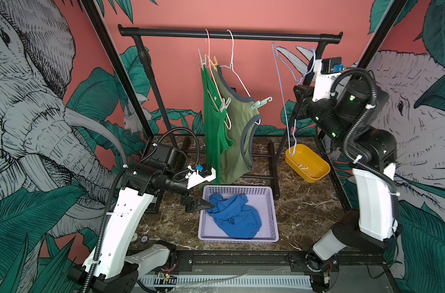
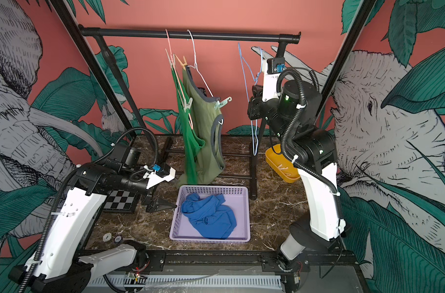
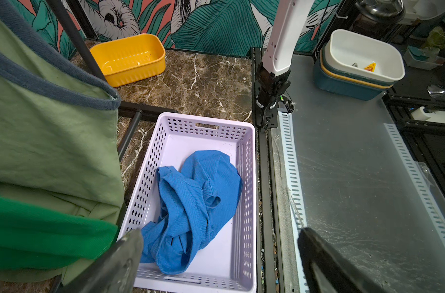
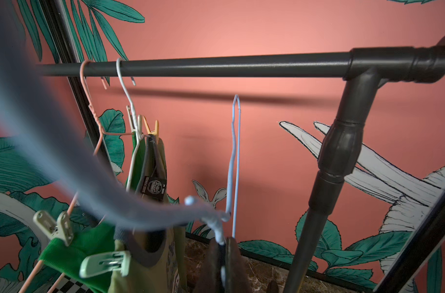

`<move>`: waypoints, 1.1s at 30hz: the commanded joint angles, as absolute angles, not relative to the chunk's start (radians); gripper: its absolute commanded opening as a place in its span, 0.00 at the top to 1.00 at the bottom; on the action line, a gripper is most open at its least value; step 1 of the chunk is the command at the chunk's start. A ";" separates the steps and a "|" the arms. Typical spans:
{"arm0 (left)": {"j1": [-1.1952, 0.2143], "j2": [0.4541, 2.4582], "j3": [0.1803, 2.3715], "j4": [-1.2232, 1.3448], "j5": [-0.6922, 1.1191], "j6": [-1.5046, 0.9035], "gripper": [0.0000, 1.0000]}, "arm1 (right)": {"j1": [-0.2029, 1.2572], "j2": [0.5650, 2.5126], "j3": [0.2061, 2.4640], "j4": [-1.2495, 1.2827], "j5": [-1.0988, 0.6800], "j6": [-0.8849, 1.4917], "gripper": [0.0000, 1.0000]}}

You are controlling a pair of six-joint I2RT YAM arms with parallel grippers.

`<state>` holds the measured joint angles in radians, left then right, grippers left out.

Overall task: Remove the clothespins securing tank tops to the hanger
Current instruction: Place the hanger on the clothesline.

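— What is at the left?
— The left gripper (image 1: pixel 203 205), jaws spread and empty, is at the left wall of the lilac perforated plastic basket (image 1: pixel 272 215). A crumpled blue tank top (image 1: pixel 234 218) lies inside.
— And behind it?
— A bright green tank top (image 1: pixel 212 121) and an olive tank top with grey trim (image 1: pixel 238 126) hang from the black metal rail (image 1: pixel 229 34), with small plastic clothespins (image 1: pixel 225 104) on them.
— And at the right?
— The black rack foot (image 1: pixel 275 177) divides the basket from the yellow plastic tub (image 1: pixel 317 172). The right gripper (image 4: pixel 222 256) is clenched on a bare light-blue wire hanger (image 4: pixel 235 152).

Left arm (image 1: pixel 130 215) lies low, its forearm level behind the left claw (image 3: pixel 219 237), jaws spread wide. Right arm (image 1: pixel 371 203) stands tall, elbow bent below the raised right claw (image 4: pixel 222 253), jaws pinched together.
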<state>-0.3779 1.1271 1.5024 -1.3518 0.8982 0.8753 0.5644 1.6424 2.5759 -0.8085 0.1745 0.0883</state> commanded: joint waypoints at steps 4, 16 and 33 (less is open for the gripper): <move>-0.373 1.132 1.485 -1.351 0.916 0.909 0.03 | 0.474 1.688 2.530 -0.596 0.021 0.140 1.00; -0.373 1.186 1.498 -1.348 0.895 0.908 0.03 | 0.433 1.689 2.444 -0.357 0.008 0.068 1.00; -0.373 1.243 1.506 -1.360 0.891 0.913 0.03 | 0.319 1.872 2.645 -0.356 -0.080 0.191 1.00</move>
<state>-0.3779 1.2423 1.4895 -1.3399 0.8749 0.8833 0.3252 1.8664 2.5950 -0.4240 -0.0536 0.1612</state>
